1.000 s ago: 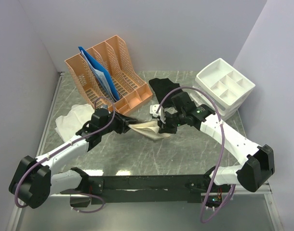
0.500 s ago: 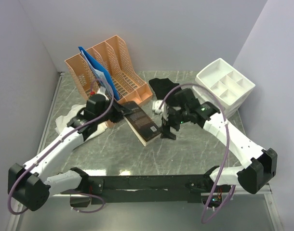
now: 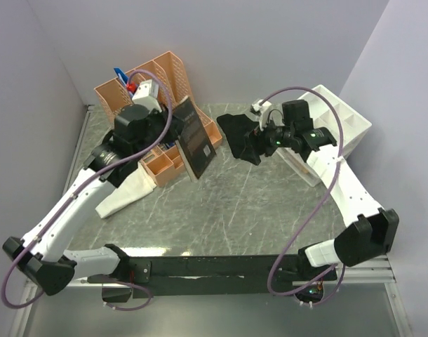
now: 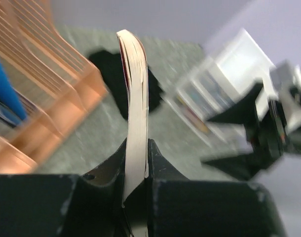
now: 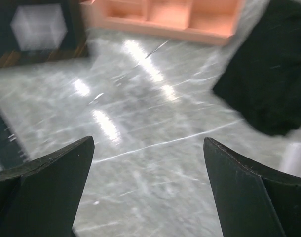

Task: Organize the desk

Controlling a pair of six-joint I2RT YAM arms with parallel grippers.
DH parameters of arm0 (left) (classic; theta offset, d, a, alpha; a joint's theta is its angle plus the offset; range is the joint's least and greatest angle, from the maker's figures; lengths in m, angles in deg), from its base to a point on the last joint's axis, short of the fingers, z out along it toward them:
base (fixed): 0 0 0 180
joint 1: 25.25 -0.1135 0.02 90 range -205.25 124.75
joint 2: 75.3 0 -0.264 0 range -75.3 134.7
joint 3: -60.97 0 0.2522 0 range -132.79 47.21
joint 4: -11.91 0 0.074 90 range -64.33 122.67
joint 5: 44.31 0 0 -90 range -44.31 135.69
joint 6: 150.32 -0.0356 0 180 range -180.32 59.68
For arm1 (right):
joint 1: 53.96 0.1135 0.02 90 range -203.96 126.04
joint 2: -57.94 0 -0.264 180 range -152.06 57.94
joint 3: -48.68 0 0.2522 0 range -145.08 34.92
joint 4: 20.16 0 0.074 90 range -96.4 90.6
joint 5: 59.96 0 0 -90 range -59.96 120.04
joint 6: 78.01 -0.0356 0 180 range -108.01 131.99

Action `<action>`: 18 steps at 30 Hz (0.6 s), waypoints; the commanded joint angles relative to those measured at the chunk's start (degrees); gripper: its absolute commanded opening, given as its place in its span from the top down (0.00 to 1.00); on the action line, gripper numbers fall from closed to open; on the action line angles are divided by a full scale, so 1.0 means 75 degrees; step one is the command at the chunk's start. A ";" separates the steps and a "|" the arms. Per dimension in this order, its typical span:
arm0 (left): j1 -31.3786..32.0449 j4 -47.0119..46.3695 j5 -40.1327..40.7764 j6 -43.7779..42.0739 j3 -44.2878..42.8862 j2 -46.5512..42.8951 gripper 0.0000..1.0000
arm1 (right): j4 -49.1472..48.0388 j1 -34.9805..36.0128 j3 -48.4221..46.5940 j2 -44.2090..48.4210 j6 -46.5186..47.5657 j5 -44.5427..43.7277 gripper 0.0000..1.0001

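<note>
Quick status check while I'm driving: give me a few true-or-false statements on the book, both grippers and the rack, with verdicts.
1. A white cloth lies on the left side of the desk. True.
2. The left gripper is shut on the book. True.
3. The right gripper is shut on something. False: its jaws stand wide open and hold nothing.
4. The book lies flat on the desk. False: it is held up off the desk, in front of the rack.
5. A blue folder stands in the rack. True.
</note>
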 commanded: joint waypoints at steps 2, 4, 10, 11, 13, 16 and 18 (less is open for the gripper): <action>0.0110 -0.1773 0.3150 -0.1643 -0.0446 0.0552 0.99 | -0.0398 0.0014 0.0407 0.0101 -0.0661 0.0917 0.00; 0.0110 -0.1882 0.3981 -0.1748 -0.0785 0.1008 0.99 | -0.0562 0.0013 0.0502 0.0206 -0.0883 0.0776 0.00; 0.0110 -0.1812 0.4875 -0.2134 -0.1980 0.2578 0.99 | -0.1043 0.0013 0.0854 0.0324 -0.1318 0.0388 0.00; 0.0098 -0.1801 0.5167 -0.2170 -0.2121 0.2754 0.99 | -0.1067 0.0013 0.0877 0.0324 -0.1353 0.0388 0.00; 0.0087 -0.1847 0.5415 -0.2322 -0.2531 0.3282 0.99 | -0.1137 0.0014 0.0901 0.0301 -0.1447 0.0342 0.00; 0.0016 -0.1650 0.5766 -0.2428 -0.3222 0.3950 0.99 | -0.1207 0.0013 0.0924 0.0289 -0.1506 0.0225 0.00; -0.0031 -0.1520 0.6012 -0.2498 -0.3701 0.4395 0.99 | -0.1207 0.0002 0.0913 0.0277 -0.1482 0.0166 0.00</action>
